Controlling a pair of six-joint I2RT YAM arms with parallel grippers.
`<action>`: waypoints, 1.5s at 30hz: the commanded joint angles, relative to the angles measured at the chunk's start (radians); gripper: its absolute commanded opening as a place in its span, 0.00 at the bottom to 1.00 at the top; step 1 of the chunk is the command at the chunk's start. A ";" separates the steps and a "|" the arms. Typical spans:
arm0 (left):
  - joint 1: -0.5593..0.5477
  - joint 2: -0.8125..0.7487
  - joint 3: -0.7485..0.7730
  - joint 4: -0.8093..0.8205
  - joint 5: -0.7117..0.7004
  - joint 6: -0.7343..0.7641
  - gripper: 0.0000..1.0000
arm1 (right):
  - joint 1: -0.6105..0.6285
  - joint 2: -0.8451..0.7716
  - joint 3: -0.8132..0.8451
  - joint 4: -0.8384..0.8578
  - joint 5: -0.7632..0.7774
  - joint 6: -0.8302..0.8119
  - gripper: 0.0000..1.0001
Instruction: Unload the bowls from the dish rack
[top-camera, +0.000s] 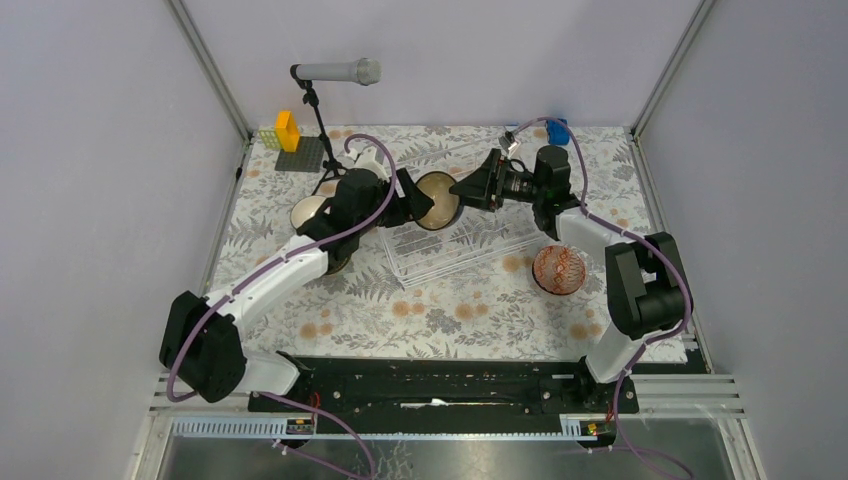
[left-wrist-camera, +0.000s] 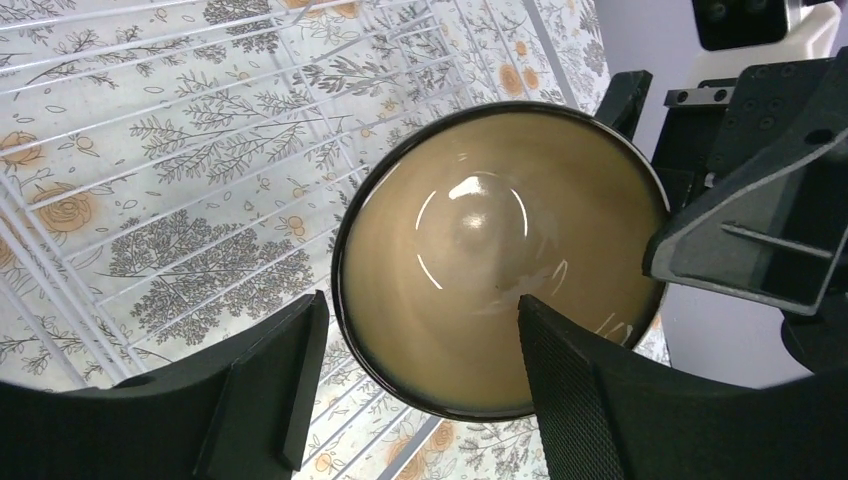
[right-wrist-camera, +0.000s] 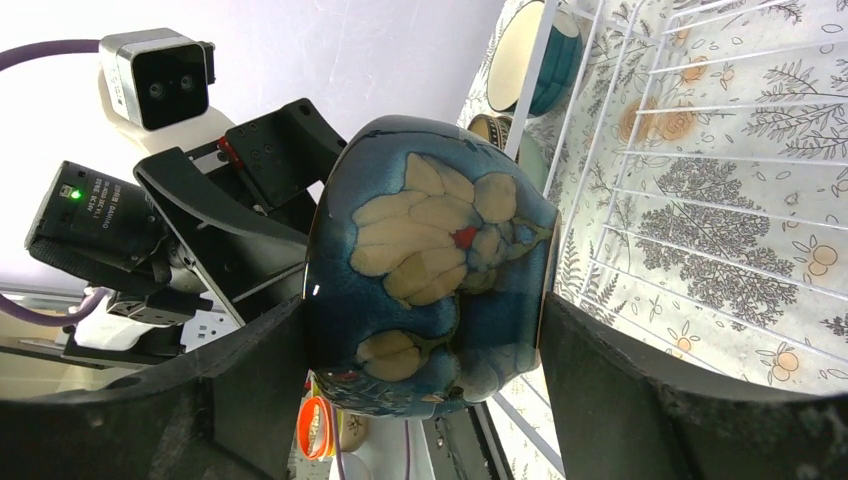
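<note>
Handing the dark teal bowl (top-camera: 437, 200) from the right gripper to the left looks like the step in hand. The bowl hangs tipped on its side above the rack's 10 o'clock corner, with its tan inside turned toward the left arm. The right fingers (right-wrist-camera: 250, 400) are pinching it, one on the mouth side and one at the foot.

The left fingers (left-wrist-camera: 270, 390) are spread and hold nothing. In the left wrist view one sits just beside the rim at 9 o'clock. The other reaches in front of the hollow at 5 o'clock, and I cannot tell whether it touches.

The left fingers should close on the rim first, to take over the bowl from a grip on smooth glaze. The right fingers can then open and leave the bowl to the left arm. That arm should carry it clear of the rack, turn the mouth up, lower the bowl to the desk, and let go only once the foot rests flat.
</note>
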 joint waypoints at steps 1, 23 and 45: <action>-0.001 0.002 0.031 0.057 -0.041 -0.016 0.72 | 0.007 -0.068 0.029 0.054 -0.032 -0.026 0.38; -0.001 0.030 -0.001 0.113 -0.042 -0.027 0.29 | 0.032 -0.107 0.040 -0.012 -0.062 -0.089 0.42; -0.007 0.044 0.123 -0.112 -0.265 0.141 0.00 | 0.155 -0.155 0.289 -0.894 0.727 -0.713 0.74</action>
